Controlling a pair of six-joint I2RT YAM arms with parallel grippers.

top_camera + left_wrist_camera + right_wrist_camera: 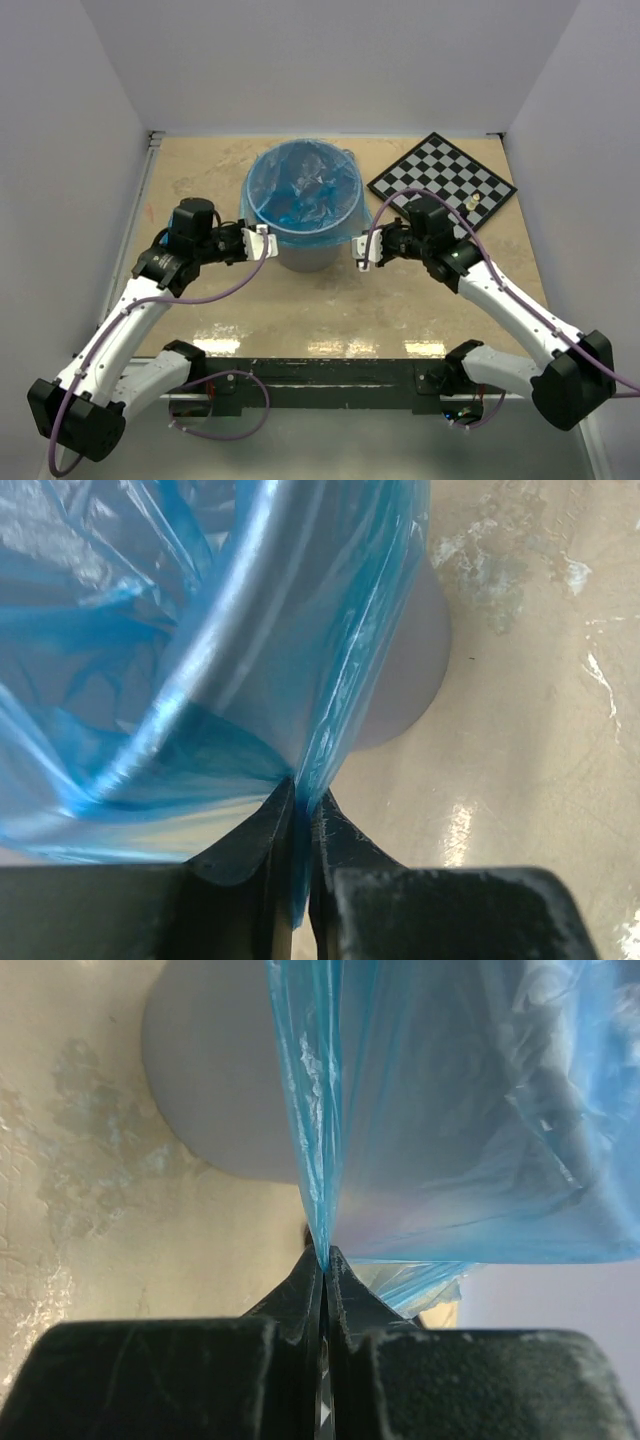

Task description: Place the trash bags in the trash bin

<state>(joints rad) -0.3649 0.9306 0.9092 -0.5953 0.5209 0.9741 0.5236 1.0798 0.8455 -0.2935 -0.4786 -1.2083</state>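
A blue translucent trash bag lines the round grey trash bin at the table's middle back, its film folded out over the rim. My left gripper is at the bin's left side, shut on the bag's edge. My right gripper is at the bin's right side, likewise shut on the bag's film. In both wrist views the film runs pinched between the black fingertips, with the grey bin wall behind it.
A black-and-white chessboard lies at the back right with a small pale piece on it. White walls close in the table on three sides. A metal rail runs along the left edge.
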